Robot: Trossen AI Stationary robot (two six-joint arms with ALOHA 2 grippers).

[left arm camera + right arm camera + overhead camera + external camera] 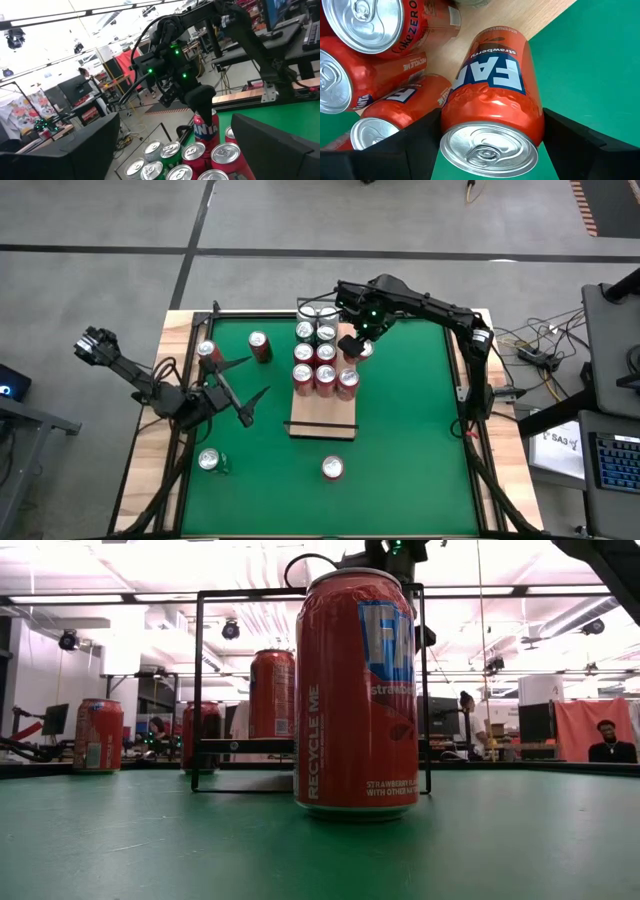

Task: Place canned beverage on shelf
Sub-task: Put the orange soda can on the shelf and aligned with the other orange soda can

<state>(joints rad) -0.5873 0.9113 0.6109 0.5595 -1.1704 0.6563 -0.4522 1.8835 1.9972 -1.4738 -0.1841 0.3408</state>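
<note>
- The right gripper (358, 343) hangs over the far right part of the shelf (322, 425), its two dark fingers (405, 142) on either side of a red strawberry can (492, 117) — clasped round it just under the silver top.
- In the right wrist view that can is upright over the right edge of the pale wood board, where board meets green mat (410, 430); whether its base touches anything cannot be told.
- Other cans fill the far two thirds of the shelf in rows (313, 355); the near third of the board is bare wood.
- The left gripper (245, 395) waits on the left side of the mat, jaws spread wide and holding nothing.
- Loose cans stand on the mat — two at the far left (259, 346), one at the near left (210, 461), and one near the front, just past the shelf's near end (332, 469).
</note>
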